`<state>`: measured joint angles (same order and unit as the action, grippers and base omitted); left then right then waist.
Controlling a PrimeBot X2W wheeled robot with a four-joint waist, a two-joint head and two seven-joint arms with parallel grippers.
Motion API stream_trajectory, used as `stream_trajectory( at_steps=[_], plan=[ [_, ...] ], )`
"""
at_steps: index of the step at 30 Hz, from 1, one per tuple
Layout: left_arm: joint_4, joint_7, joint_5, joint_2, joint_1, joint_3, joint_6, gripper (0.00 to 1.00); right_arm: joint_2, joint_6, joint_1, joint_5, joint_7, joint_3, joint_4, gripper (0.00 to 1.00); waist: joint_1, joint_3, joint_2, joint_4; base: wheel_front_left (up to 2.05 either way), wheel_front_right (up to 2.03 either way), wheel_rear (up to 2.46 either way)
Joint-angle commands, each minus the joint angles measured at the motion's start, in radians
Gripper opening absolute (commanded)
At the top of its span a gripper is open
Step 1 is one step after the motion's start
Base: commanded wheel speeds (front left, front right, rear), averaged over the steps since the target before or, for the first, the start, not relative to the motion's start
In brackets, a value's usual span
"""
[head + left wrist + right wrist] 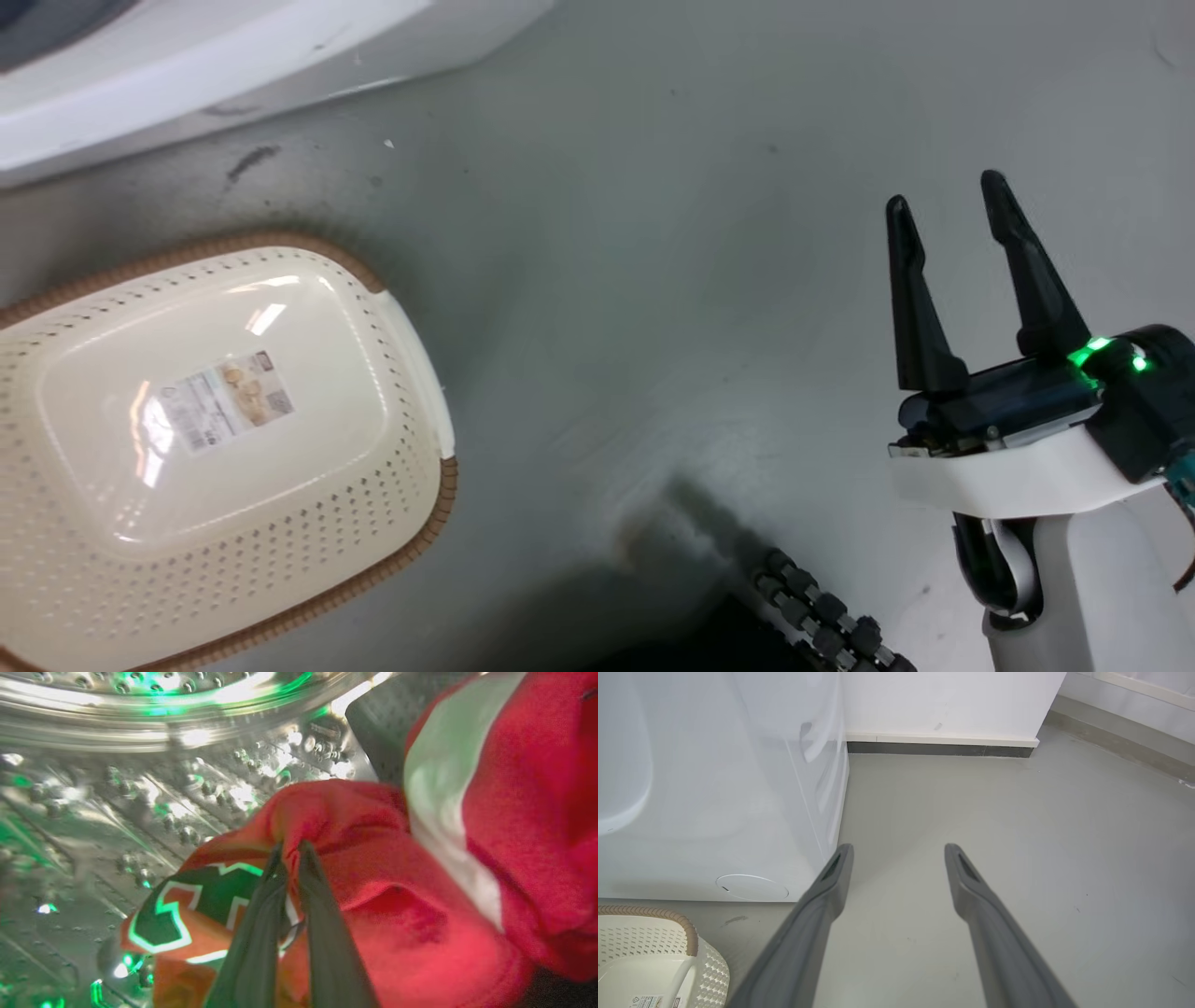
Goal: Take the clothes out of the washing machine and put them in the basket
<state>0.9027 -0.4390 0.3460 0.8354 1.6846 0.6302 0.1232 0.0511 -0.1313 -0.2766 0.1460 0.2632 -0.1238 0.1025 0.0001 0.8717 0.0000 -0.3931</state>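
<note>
Inside the washing machine's perforated steel drum (117, 793), my left gripper (292, 851) is shut on a fold of the bright red clothes (397, 914). One garment carries a broad white stripe (439, 793), another dark markings with white edges (187, 910). The cream basket (411, 373) with a brown rim sits on the floor at the left, holding nothing but its label sticker (229, 399); its corner (707, 966) also shows low left in the right wrist view. My right gripper (948, 210) hovers open over bare floor, right of the basket; its gap (899, 851) is wide, beside the washing machine's white front (714, 788).
The washing machine's white base (187, 75) runs along the top left of the head view. Grey floor (653, 280) spreads between basket and right arm. A black ribbed cable (822, 616) lies at the bottom. A white wall with dark skirting (938, 749) stands behind the machine.
</note>
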Motion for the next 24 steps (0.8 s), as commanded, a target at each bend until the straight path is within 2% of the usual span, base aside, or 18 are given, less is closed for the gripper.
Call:
stream_trajectory(
  at_steps=[1, 8, 16, 24],
  plan=[
    [0.005, 0.026, 0.001, -0.005, -0.018, -0.002, -0.003, 0.0, -0.002, 0.001, -0.014, -0.008, 0.002, 0.006, 0.001, 1.0, -0.0001, -0.036, 0.0, 0.027, 0.0, 0.0, 0.0],
    [0.06, 0.248, 0.035, -0.09, -0.145, 0.003, -0.017, 0.0, -0.002, 0.001, 0.002, -0.067, 0.002, 0.059, -0.014, 1.0, -0.0001, -0.161, 0.0, 0.1, 0.0, 0.0, 0.0],
    [0.092, 0.505, 0.05, -0.184, -0.343, 0.031, -0.034, 0.0, -0.002, 0.001, 0.039, -0.129, 0.002, 0.075, -0.041, 1.0, -0.0001, -0.317, 0.0, 0.186, 0.0, 0.0, 0.0],
    [0.05, 0.682, 0.092, -0.274, -0.54, 0.021, -0.078, 0.0, -0.001, 0.001, 0.086, -0.16, 0.003, 0.084, -0.073, 1.0, -0.0001, -0.47, 0.0, 0.261, 0.0, 0.0, 0.0]
  ],
)
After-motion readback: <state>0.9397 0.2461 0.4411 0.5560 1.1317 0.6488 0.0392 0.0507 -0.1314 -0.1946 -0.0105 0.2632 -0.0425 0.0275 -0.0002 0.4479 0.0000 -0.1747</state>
